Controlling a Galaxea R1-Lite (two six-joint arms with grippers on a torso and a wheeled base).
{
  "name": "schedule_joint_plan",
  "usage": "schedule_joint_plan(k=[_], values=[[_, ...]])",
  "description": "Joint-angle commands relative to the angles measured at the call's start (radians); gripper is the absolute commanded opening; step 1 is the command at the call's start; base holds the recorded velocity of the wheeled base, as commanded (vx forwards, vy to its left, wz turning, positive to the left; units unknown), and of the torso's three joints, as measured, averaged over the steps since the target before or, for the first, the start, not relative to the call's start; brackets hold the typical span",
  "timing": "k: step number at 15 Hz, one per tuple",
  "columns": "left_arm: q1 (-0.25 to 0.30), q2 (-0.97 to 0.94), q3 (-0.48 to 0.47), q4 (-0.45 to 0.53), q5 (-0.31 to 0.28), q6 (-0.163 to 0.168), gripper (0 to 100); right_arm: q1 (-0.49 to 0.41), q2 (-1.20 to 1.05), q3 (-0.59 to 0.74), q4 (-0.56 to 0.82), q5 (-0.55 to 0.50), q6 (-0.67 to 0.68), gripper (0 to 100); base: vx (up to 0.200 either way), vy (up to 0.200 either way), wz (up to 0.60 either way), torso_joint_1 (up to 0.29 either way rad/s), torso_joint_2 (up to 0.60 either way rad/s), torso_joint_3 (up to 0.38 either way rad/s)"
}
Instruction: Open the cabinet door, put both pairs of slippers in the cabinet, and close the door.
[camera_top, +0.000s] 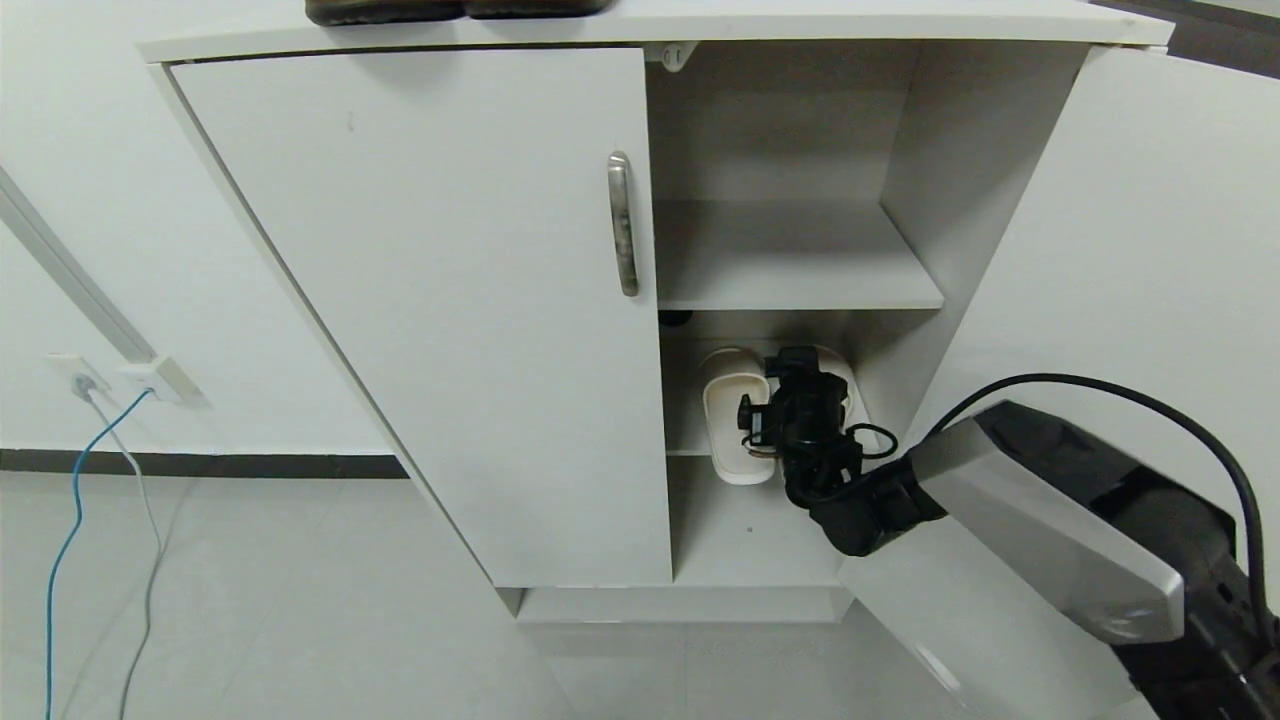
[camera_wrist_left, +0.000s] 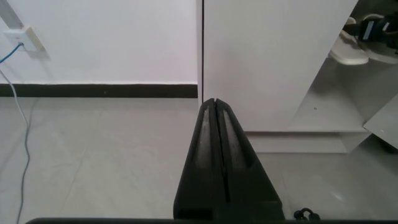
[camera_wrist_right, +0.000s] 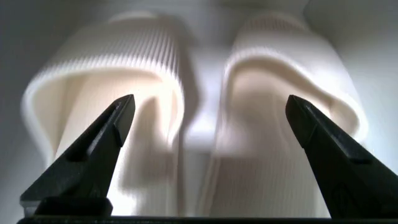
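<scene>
A white cabinet (camera_top: 430, 300) stands before me, its left door shut and its right door (camera_top: 1130, 250) swung wide. A pair of white slippers (camera_top: 735, 420) lies side by side on the middle shelf. My right gripper (camera_top: 795, 375) is inside the cabinet just over them. In the right wrist view its gripper (camera_wrist_right: 208, 118) is open, one finger over each of the white slippers (camera_wrist_right: 124, 81), holding nothing. A dark pair of slippers (camera_top: 460, 10) lies on the cabinet top. My left gripper (camera_wrist_left: 214, 106) is shut and empty, low over the floor, facing the shut door.
The upper shelf (camera_top: 790, 270) is bare, as is the bottom compartment (camera_top: 750, 540). A metal handle (camera_top: 622, 225) sits on the shut door. Wall sockets (camera_top: 80, 385) with a blue cable (camera_top: 70, 520) and a grey one are at the left. Tiled floor lies in front.
</scene>
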Motion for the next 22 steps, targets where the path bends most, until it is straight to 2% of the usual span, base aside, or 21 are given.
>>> schedule_joint_plan(k=[1,4,5,6,9,15,19,22], values=[[0.001,0.001,0.000,0.000,0.000,0.000,0,0.035,-0.135,0.169,-0.060,-0.005,-0.001,100,0.000,0.000,0.00,0.000,0.00,0.000],[0.001,0.001,0.000,0.000,-0.001,0.001,0,0.081,-0.287,0.436,-0.155,-0.007,-0.001,100,0.000,0.000,0.00,0.000,0.00,0.000],[0.001,0.001,0.000,0.000,-0.001,0.000,0,0.088,-0.308,0.474,-0.165,-0.008,-0.001,100,0.000,0.000,0.00,0.000,0.00,0.000],[0.001,0.001,0.000,0.000,-0.001,0.000,0,0.121,-0.377,0.594,-0.177,-0.008,0.001,100,0.000,0.000,0.00,0.000,0.00,0.000],[0.001,0.001,0.000,0.000,-0.001,0.000,0,0.173,-0.452,0.737,-0.189,-0.008,0.029,100,0.000,0.000,0.00,0.000,0.00,0.000],[0.001,0.001,0.000,0.000,-0.001,0.000,0,0.217,-0.480,0.786,-0.191,-0.010,0.035,100,0.000,0.000,0.00,0.000,0.00,0.000],[0.001,0.001,0.000,0.000,-0.001,0.000,0,0.237,-0.486,0.806,-0.191,-0.017,0.035,100,-0.200,0.000,0.00,0.002,0.00,0.001],[0.001,0.001,0.000,0.000,0.000,0.000,0,0.236,-0.486,0.806,-0.191,-0.023,0.035,100,0.000,0.000,0.00,0.000,0.00,0.000]])
